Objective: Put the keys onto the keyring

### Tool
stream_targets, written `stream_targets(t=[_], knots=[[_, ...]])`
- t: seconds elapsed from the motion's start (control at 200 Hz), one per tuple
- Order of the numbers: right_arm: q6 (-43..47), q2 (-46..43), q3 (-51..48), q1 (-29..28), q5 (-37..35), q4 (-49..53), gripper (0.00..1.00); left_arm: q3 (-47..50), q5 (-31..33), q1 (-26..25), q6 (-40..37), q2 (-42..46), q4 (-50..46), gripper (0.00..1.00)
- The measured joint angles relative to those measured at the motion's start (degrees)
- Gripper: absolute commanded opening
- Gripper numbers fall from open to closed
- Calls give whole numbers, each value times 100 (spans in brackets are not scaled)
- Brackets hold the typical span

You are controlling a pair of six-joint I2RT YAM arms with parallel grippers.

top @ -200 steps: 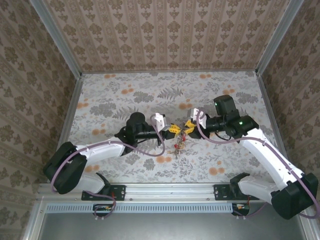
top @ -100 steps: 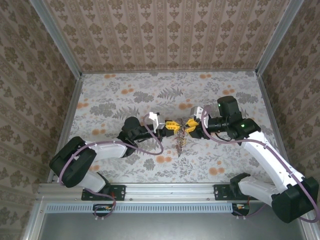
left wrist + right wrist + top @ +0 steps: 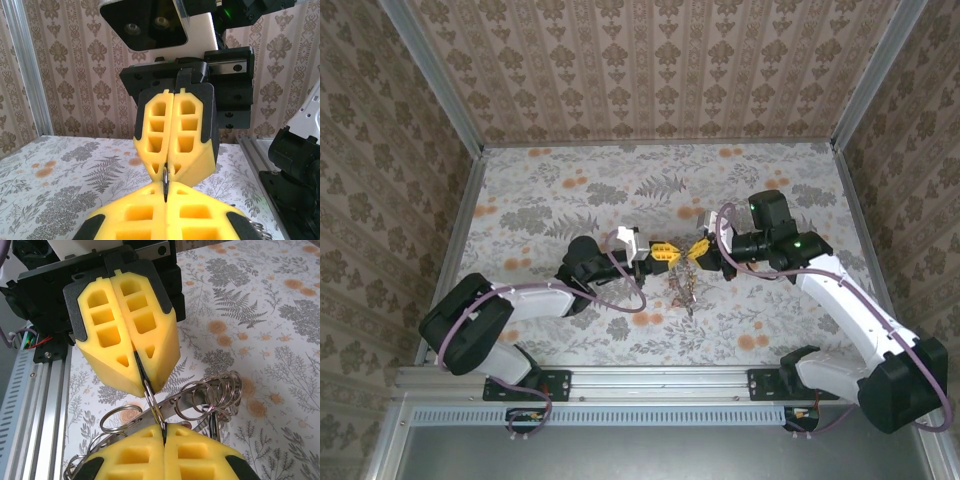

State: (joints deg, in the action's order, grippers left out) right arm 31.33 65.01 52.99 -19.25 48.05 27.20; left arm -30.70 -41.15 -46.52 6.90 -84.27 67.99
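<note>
One keyring (image 3: 151, 402), gripped twice — left fingers (image 3: 107, 330) and right fingers (image 3: 135, 455) both clamped on it — keys (image 3: 685, 288) bunched below.

The right pincer (image 3: 699, 250), whose jaws stood a little apart a second ago, has closed on the thin keyring (image 3: 148, 388) and edged slightly toward 9 o'clock, nearer the left pincer (image 3: 666, 253). The left arm (image 3: 535, 298) has swung its elbow slightly toward 1 o'clock and now holds its pincer a little higher over the worktop (image 3: 570, 190). The bunch of keys (image 3: 686, 290) hanging below the two pincers has drifted a touch toward 3 o'clock.
</note>
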Motion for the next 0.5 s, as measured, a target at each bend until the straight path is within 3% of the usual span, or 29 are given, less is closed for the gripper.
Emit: stream_targets(t=[0.11,0.21,0.35,0.455,0.5], knots=[[-11,72,-11,11,109,11,17,0,26,-52,-42,0,28,0],[11,74,-57,24,227,-11,19,0,35,-142,-70,-31,116,0],[85,74,-61,24,367,-4,16,0,48,-201,-111,-109,177,0],[195,74,-61,26,428,22,0,-2,92,-214,-133,-129,192,0],[216,74,-59,33,450,37,0,-2,120,-203,-133,-129,197,0]])
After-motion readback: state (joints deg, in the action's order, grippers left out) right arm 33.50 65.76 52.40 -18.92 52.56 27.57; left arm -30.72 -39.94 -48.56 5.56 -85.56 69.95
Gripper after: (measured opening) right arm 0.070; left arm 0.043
